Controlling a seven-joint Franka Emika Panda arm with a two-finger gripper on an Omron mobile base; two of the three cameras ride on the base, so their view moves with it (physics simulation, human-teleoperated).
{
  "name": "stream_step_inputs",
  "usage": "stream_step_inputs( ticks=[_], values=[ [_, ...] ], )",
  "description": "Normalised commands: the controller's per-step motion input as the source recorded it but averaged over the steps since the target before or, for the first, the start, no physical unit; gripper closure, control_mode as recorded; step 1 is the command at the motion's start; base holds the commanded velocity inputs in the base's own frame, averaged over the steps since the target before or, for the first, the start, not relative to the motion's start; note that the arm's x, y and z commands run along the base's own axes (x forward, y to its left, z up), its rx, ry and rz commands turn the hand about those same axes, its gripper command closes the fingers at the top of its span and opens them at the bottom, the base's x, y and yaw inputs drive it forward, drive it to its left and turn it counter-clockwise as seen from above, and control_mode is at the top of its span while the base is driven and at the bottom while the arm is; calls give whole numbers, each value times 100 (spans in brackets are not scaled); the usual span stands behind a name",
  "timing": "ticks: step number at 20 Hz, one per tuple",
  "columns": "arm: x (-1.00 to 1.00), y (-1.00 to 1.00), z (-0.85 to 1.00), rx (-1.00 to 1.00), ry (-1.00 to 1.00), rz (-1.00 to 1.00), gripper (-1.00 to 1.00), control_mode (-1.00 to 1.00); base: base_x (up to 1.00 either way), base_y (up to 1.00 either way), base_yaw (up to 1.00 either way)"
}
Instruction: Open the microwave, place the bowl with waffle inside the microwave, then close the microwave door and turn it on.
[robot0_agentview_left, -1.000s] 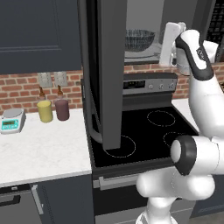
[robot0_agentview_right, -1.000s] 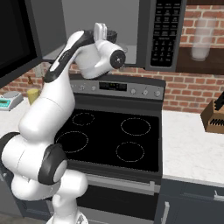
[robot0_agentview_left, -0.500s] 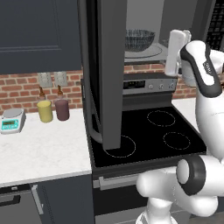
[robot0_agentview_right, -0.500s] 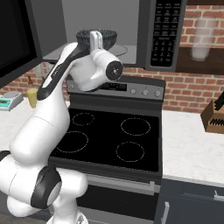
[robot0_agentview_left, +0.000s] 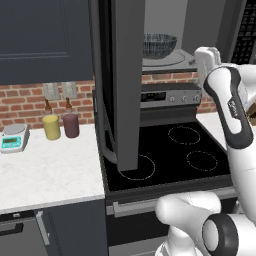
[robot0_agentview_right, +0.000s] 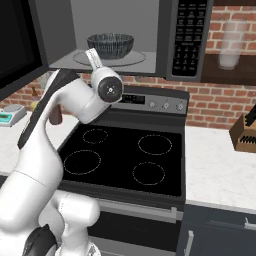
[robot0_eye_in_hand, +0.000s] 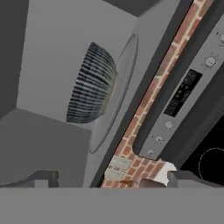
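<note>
Bowl (robot0_agentview_right: 110, 45) on the turntable (robot0_agentview_right: 141, 59), inside the microwave (robot0_agentview_right: 190, 37), dead centre of the cavity. We see it again from the left base camera, up at twelve o'clock above the stove (robot0_agentview_right: 125, 160). The waffle we can't make out; the bowl's wall hides whatever lies in it.

We have the gripper (robot0_eye_in_hand: 109, 178) clear of the cavity now, fingers spread wide with nothing between them. In the hand view the bowl sits at about twelve o'clock from the fingertips, well apart from them.

The door (robot0_agentview_left: 117, 82) stands wide open, swung out edge-on over the stove at roughly nine o'clock from the hand (robot0_agentview_left: 207, 59). By our reckoning, closing it comes next, then the keypad (robot0_agentview_right: 189, 35) at three o'clock of the cavity.

Where could this slip? We'd have to get round to the door's outer face; a push landing near the hinge would barely swing it. An elbow passing close to the cavity mouth could clip the turntable's edge and shift the bowl. A door left ajar means the start press does nothing. And spread fingers on that tight keypad could hit the wrong key.
</note>
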Motion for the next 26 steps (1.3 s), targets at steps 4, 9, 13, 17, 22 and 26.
stream_step_inputs(
  ticks=[4,9,13,17,22,26],
  values=[
    [-25,-6,-35,-46,0,-15,-100,-100,0,0,0],
    [-30,-4,-35,-48,0,-16,-100,-100,0,0,0],
    [-33,0,-39,-50,0,-20,-100,-100,0,0,0],
    [-26,-8,-32,-48,0,-22,-100,-100,0,0,0],
    [-16,-14,-23,-44,4,-24,-100,-100,0,0,0],
    [-2,-9,-46,-37,6,-14,-100,-100,0,0,0]
  ],
)
